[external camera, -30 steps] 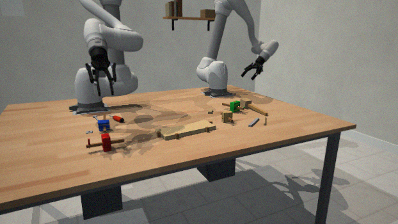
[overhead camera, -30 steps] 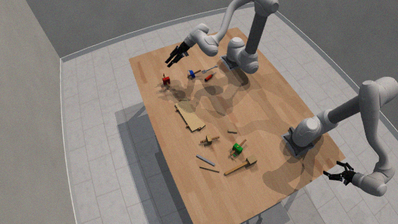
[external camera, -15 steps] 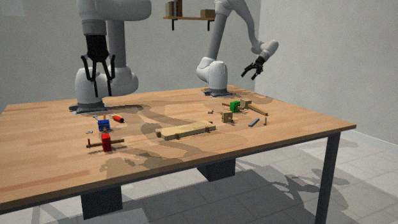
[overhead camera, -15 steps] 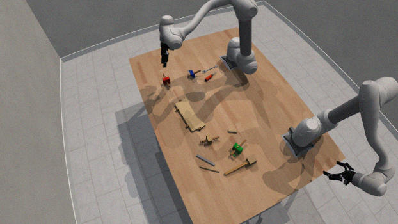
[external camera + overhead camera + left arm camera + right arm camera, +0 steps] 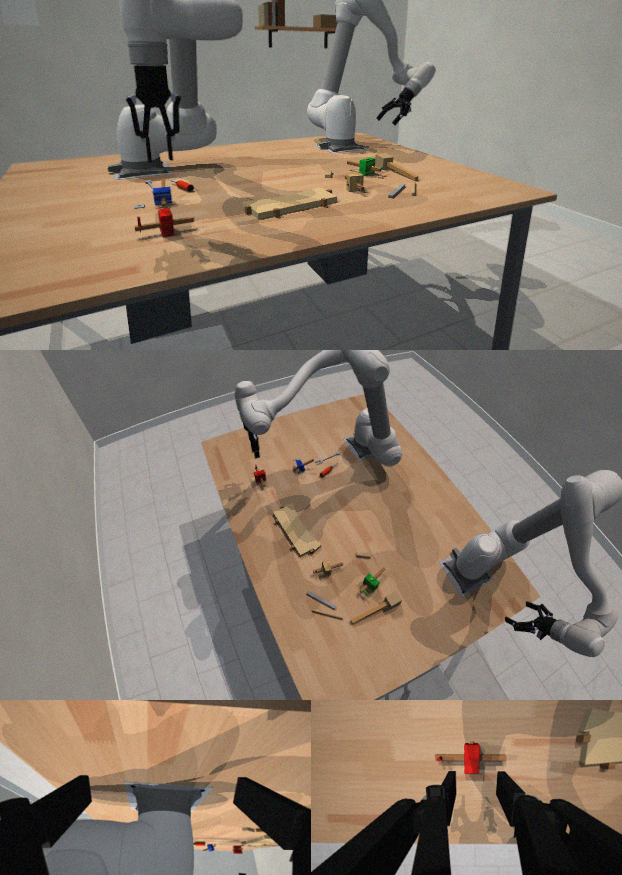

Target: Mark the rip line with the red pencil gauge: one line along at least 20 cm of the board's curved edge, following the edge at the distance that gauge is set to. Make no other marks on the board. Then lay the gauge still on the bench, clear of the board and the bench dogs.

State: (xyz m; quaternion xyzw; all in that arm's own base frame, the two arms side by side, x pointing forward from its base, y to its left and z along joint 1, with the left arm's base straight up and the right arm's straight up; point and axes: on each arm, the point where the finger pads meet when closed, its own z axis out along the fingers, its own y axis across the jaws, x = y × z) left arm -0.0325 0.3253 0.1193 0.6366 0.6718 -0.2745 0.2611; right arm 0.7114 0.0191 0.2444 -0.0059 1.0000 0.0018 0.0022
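Observation:
The red gauge lies on the bench, its wooden beam level and a small red pin at one beam end. The pale board lies flat among small brown bench dogs. No line can be made out on it. My right gripper points down above the red gauge, fingers partly open with nothing between them. My left gripper is wide open and empty, beyond the bench's far end from the red gauge.
A blue gauge, an orange-red screwdriver and a wrench lie near the red gauge. Beyond the board's other end lie a wooden gauge, green gauge, mallet and grey bar.

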